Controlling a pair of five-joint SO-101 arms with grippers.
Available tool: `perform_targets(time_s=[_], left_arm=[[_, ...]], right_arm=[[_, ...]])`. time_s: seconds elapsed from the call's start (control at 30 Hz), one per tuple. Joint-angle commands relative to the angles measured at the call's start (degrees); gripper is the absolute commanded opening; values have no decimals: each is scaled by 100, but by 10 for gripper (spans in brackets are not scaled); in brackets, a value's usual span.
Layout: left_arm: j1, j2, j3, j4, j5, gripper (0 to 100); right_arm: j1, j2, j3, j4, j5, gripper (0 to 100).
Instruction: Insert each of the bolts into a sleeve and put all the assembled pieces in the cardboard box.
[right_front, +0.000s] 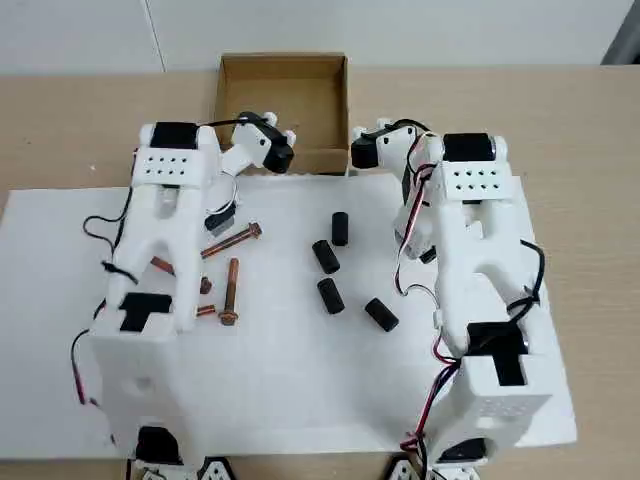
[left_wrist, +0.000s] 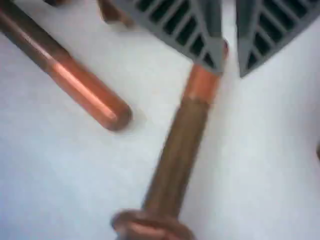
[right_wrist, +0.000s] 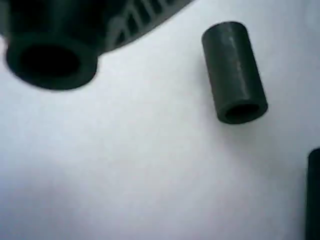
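At the frame's bottom, a white sheet (right_front: 300, 400) covers the wooden table (right_front: 590, 150). Mid-left, the left gripper (left_wrist: 230, 57), slightly spread, hangs over bolts (right_front: 232, 290). Mid-right, the right gripper (right_wrist: 120, 27) pinches a sleeve (right_wrist: 50, 60), with loose sleeves (right_front: 330, 295) at centre. Top centre sits the cardboard box (right_front: 300, 100), with a pale wall (right_front: 400, 30) behind.

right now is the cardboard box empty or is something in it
Empty as far as visible: the cardboard box shows a bare brown floor; the arms hide its near edge.
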Motion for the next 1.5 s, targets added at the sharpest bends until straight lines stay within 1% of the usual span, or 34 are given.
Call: perform_targets(time_s=[0.0,0.07,0.17,0.23,0.5,0.7,0.87,0.97,1.1,1.3,1.47], left_arm=[[53,290,-646,220,-255,8],[88,527,-963,316,-264,19],[114,703,-1174,325,-264,83],[185,703,-1182,325,-264,107],[378,932,-1226,316,-264,108],[387,1046,-1235,308,-264,108],[378,1248,-1218,35,-264,108],[369,1547,-1358,44,-264,97],[360,1925,-1666,70,-264,9],[369,2022,-2246,325,-237,5],[448,1916,-2686,325,-97,5]], right_arm=[[110,-321,-62,40,-70,7],[110,-321,-62,40,-70,7],[101,-321,-62,40,-79,7],[101,-321,-62,31,-79,7],[101,-321,-62,31,-79,7],[101,-312,-62,22,-79,7],[101,-312,-62,31,-79,7],[84,-312,-62,40,-79,7],[75,-312,-53,40,-79,7],[57,-391,-62,57,-132,7],[-31,-857,-88,286,-589,7]])
